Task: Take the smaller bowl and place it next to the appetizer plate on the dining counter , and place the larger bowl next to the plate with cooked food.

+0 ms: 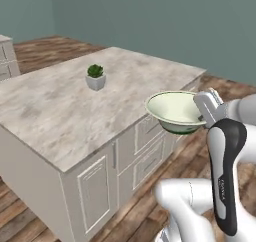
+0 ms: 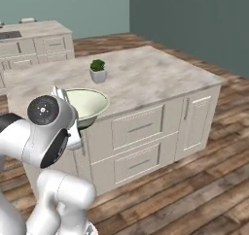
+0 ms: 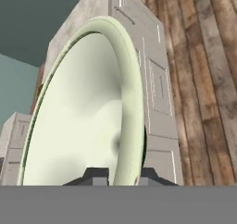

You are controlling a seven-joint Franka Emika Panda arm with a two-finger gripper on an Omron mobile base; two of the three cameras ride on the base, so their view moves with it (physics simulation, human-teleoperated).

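Larger bowl [image 1: 176,111] hangs upright, its rim clamped in the pincer [image 3: 119,176].

We count one larger bowl [image 1: 175,111], wide and pale green, and one hand [image 1: 210,117] clamped on its rim. One small potted plant [image 1: 95,77] stands on the one island tabletop [image 1: 60,111], toward its far middle. On the island's long front face we count two drawers [image 2: 138,146], stacked one above the other, with one cabinet door [image 2: 194,120] on each side of them. On the end face we see no panelled door. One further run of cabinets [image 2: 36,44] stands along the far wall.
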